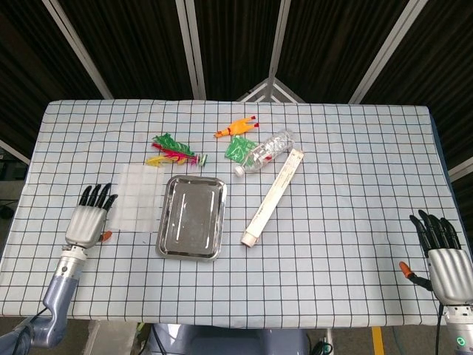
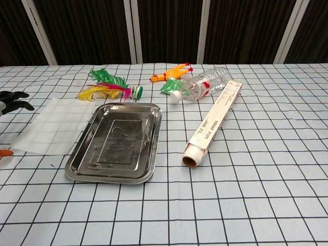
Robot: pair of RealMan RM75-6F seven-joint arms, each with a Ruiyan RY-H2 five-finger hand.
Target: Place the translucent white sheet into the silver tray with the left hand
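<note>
The translucent white sheet (image 1: 136, 197) (image 2: 53, 126) lies flat on the checked cloth, just left of the silver tray (image 1: 191, 217) (image 2: 119, 141). The tray holds nothing. My left hand (image 1: 89, 219) hovers at the sheet's left edge, palm down with its fingers stretched out and apart, holding nothing; the chest view catches only its dark fingers and orange thumb tip at the left border. My right hand (image 1: 442, 253) hovers near the table's front right corner, fingers spread and empty, far from the sheet.
A long cardboard roll box (image 1: 273, 195) lies diagonally right of the tray. Behind it are a clear plastic bottle (image 1: 265, 150), a green packet (image 1: 238, 147), an orange rubber chicken (image 1: 236, 126) and a feathered shuttlecock (image 1: 173, 150).
</note>
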